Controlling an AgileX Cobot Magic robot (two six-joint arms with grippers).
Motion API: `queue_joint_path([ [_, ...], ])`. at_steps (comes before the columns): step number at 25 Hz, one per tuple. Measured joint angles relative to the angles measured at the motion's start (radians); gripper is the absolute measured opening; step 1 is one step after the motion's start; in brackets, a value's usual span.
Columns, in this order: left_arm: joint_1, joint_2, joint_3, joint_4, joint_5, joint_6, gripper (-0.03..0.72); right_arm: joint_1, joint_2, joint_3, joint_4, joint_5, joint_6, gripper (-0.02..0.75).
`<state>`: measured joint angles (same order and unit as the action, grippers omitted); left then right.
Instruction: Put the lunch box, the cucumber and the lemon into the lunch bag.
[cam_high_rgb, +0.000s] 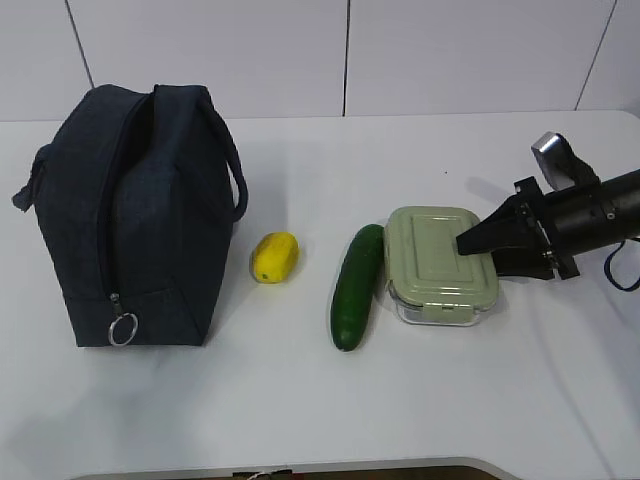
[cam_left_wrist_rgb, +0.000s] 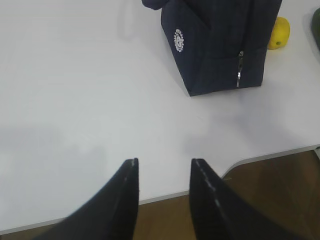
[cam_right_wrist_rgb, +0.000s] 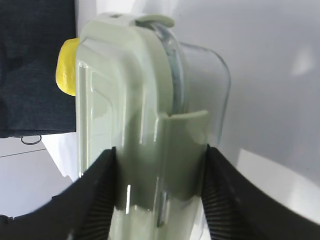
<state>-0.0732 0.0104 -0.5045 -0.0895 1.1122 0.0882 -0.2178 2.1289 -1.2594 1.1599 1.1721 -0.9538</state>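
The lunch box (cam_high_rgb: 440, 262), clear glass under a sage-green lid, rests on the white table right of centre. My right gripper (cam_high_rgb: 470, 250) comes in from the right and is shut on its near end. In the right wrist view both fingers press the lunch box (cam_right_wrist_rgb: 135, 100) from either side, and my right gripper (cam_right_wrist_rgb: 159, 155) spans lid and glass. The dark green cucumber (cam_high_rgb: 357, 285) lies just left of the box. The yellow lemon (cam_high_rgb: 274, 257) sits further left. The navy lunch bag (cam_high_rgb: 130, 215) stands at the far left. My left gripper (cam_left_wrist_rgb: 163, 162) hangs open and empty over the table's front edge.
The bag's zipper runs down its front end to a metal ring pull (cam_high_rgb: 122, 328). The left wrist view shows the lunch bag (cam_left_wrist_rgb: 220, 45) with the lemon (cam_left_wrist_rgb: 279, 33) beyond it. The table edge (cam_left_wrist_rgb: 260, 159) and brown floor lie below my left gripper.
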Motion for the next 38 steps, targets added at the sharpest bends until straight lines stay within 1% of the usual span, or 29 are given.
queue_joint_path([
  [6,0.000,0.000,0.000,0.000,0.000,0.000,0.242,0.000,0.000,0.000,0.001,0.000,0.000,0.377],
  [14,0.000,0.000,0.000,0.000,0.000,0.000,0.242,0.000,-0.002,0.000,0.001,-0.006,0.063,0.376],
  [31,0.000,0.000,-0.002,-0.012,0.000,0.000,0.242,0.001,-0.101,0.002,-0.037,-0.027,0.172,0.375],
  [35,0.000,0.021,-0.050,-0.012,0.004,-0.002,0.242,0.001,-0.134,0.002,-0.040,-0.027,0.193,0.375],
  [38,0.000,0.081,-0.092,-0.016,0.004,-0.002,0.242,0.001,-0.161,0.002,-0.040,-0.027,0.211,0.375],
])
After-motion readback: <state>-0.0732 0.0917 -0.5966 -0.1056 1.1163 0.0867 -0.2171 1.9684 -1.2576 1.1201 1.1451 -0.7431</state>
